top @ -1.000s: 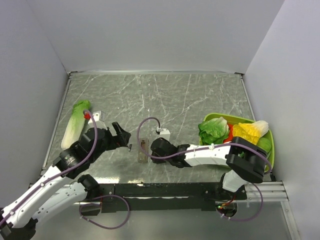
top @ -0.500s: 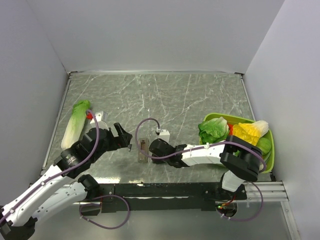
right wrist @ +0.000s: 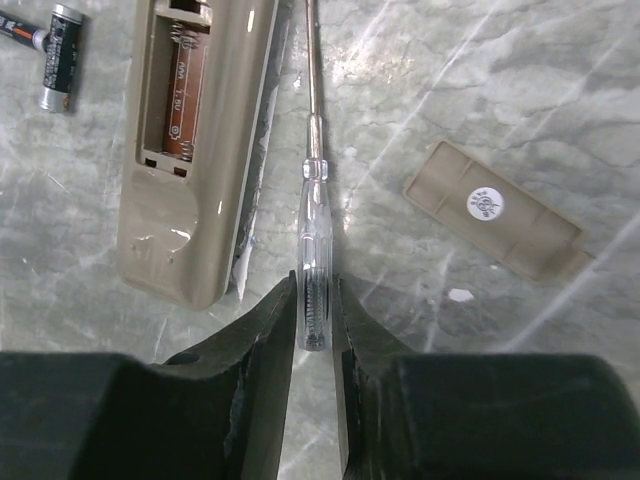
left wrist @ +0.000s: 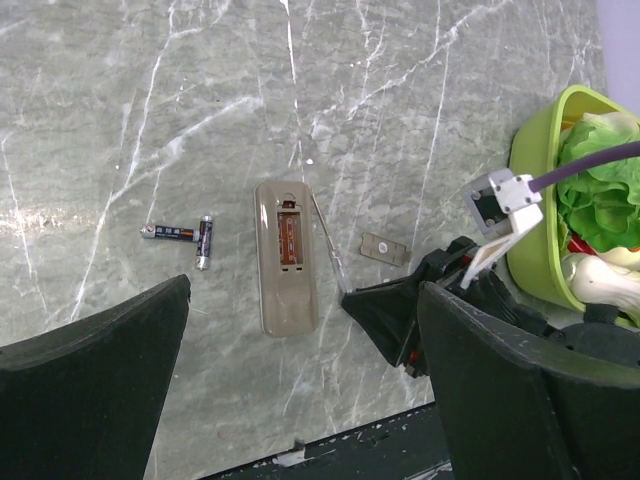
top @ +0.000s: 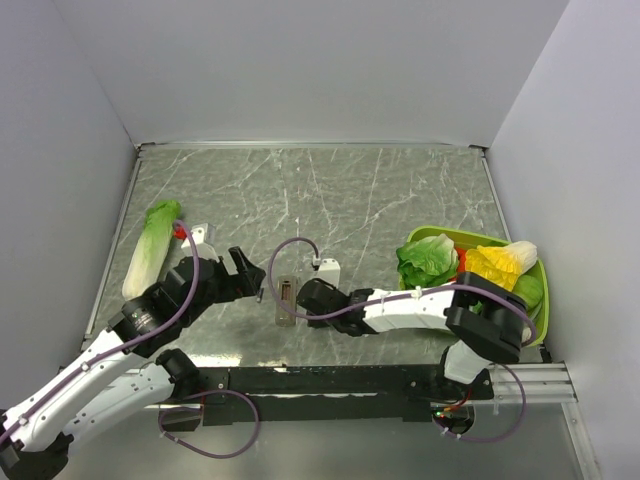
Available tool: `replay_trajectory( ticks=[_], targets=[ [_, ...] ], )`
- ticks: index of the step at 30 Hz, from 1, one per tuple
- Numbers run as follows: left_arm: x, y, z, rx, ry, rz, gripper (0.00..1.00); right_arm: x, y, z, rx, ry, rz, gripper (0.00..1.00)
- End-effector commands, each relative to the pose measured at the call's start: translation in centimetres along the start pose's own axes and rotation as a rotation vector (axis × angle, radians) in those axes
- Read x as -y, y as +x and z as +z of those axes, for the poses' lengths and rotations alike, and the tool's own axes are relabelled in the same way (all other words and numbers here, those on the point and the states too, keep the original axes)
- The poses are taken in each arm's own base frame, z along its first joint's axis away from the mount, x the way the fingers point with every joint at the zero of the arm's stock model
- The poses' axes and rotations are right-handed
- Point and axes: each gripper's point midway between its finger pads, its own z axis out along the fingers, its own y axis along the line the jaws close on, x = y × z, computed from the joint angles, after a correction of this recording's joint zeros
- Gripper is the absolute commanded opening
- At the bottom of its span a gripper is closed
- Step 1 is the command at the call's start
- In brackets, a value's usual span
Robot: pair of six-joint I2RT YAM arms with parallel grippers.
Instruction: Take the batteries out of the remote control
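Observation:
The remote control [top: 286,301] [left wrist: 286,258] [right wrist: 190,150] lies grey-tan face up, and its open recess shows a brown floor and springs. Two batteries [left wrist: 168,233] [left wrist: 204,242] rest on the marble to its left, touching at one end; both show in the right wrist view. My right gripper [top: 305,296] [right wrist: 312,300] is shut on the clear handle of a screwdriver [right wrist: 314,200] [left wrist: 328,240], whose shaft runs along the remote's right side. My left gripper [top: 250,280] [left wrist: 305,290] hangs open to the left of the remote, holding nothing.
The loose battery cover [left wrist: 385,248] [right wrist: 492,210] lies right of the screwdriver. A long pale-green cabbage [top: 150,250] lies by the left wall. A green bowl [top: 540,300] [left wrist: 525,180] of vegetables stands at the right. The black base rail [top: 320,380] runs along the near edge.
My right gripper has crept slightly left towards the remote with the screwdriver. The left gripper has edged a little closer to the remote. Remote and batteries have not moved.

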Motion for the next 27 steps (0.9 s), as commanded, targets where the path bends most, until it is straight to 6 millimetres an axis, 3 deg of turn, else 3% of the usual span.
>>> replay_trajectory(
  ticks=[1,4,6,7,8,11,17,20,27],
  targets=[
    [0.5,-1.0,-0.3,0.037,0.014,0.003,0.99,-2.0,-3.9,-3.4,0.108,-0.042,-0.028,0.31],
    [0.7,-1.0,-0.2,0.027,0.020,0.008,0.99,-1.6,-5.1,-5.7,0.143,-0.048,-0.045,0.39],
    [0.8,-0.8,-0.2,0.020,0.022,0.011,0.99,-0.9,-5.9,-7.6,0.179,-0.067,-0.052,0.52],
    [0.9,-0.9,-0.2,0.020,0.026,0.013,0.99,-0.7,-6.0,-8.3,0.189,-0.075,-0.059,0.60],
    [1.0,-0.9,-0.2,0.020,0.032,0.014,0.99,-0.2,-5.8,-8.7,0.192,-0.075,-0.069,0.76],
    [1.8,-1.3,-0.5,0.032,0.070,-0.001,0.99,0.9,-6.3,-11.4,0.226,-0.106,-0.152,1.00],
    [3.8,-1.8,-1.8,0.056,0.214,0.005,0.99,2.2,-10.2,-17.8,0.398,-0.173,-0.094,1.00],
    [4.7,-2.2,-3.0,0.082,0.293,-0.004,0.99,2.8,-11.2,-19.4,0.447,-0.181,-0.090,1.00],
    [4.5,-3.9,-5.3,0.220,0.374,-0.026,0.99,3.6,-12.7,-22.1,0.540,-0.235,-0.048,1.00]
  ],
)
